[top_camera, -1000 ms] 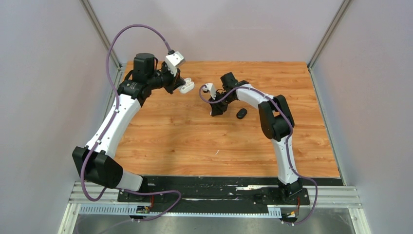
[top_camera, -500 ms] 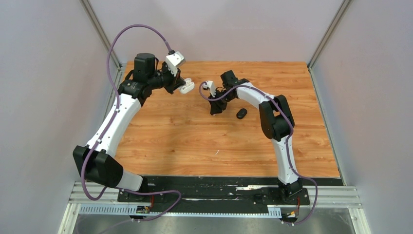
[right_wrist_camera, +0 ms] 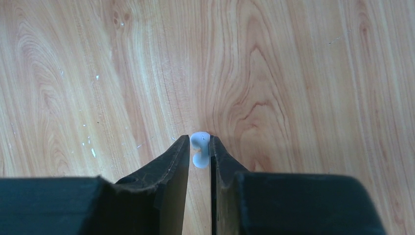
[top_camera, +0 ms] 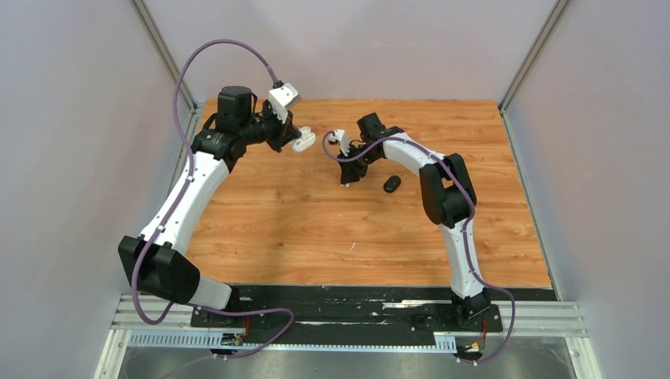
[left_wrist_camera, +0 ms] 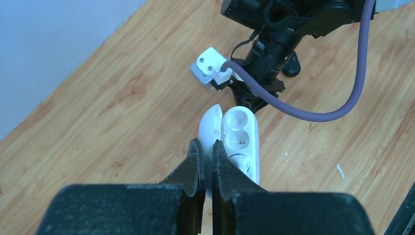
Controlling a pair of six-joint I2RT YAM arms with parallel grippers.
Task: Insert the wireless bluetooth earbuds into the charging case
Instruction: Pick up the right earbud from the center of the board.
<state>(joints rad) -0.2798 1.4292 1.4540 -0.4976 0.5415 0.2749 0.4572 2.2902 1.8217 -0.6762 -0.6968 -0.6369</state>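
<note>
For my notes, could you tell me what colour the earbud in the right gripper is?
The earbud is white, clearest in the right wrist view.

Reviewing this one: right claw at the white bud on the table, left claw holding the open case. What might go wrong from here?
1. The right claw pinches the white earbud with only its very tips, so the bud may slip or twist on lifting.
2. The left claw holds the open white case by a thin edge near the lid, so pressing a bud in may tilt the case.
</note>
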